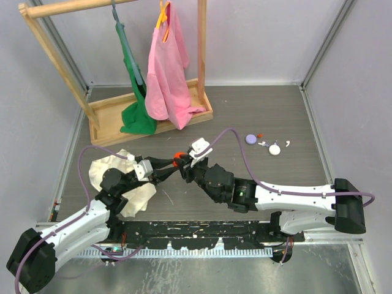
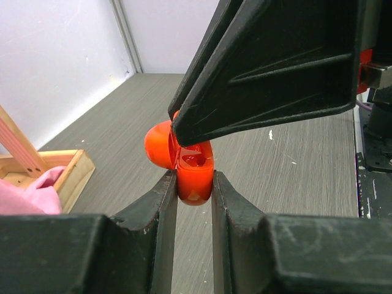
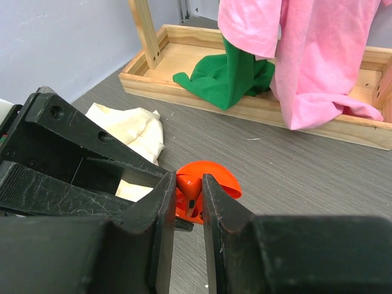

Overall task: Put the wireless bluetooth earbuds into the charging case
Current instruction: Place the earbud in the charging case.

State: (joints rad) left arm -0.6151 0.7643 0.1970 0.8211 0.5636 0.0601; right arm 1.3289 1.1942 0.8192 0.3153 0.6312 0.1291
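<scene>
A pale-lavender round object [image 1: 251, 139] lies on the table at the far right. Two tiny white earbuds [image 1: 263, 144] [image 1: 286, 144] lie beside it, with no gripper near them. My left gripper [image 2: 195, 185] is shut on a small red-orange charging case [image 2: 195, 180] with its lid open, held above the table at mid-left [image 1: 178, 157]. My right gripper [image 3: 188, 191] is shut on a small red-orange earbud-shaped piece [image 3: 190, 188], right over the case's open cavity. The two grippers meet tip to tip [image 1: 182, 163].
A white round object [image 1: 275, 149] and a tiny red bit [image 1: 260, 135] lie by the lavender object. A cream cloth [image 1: 119, 171] lies under the left arm. A wooden rack [image 1: 153, 110] with green and pink garments stands at the back left.
</scene>
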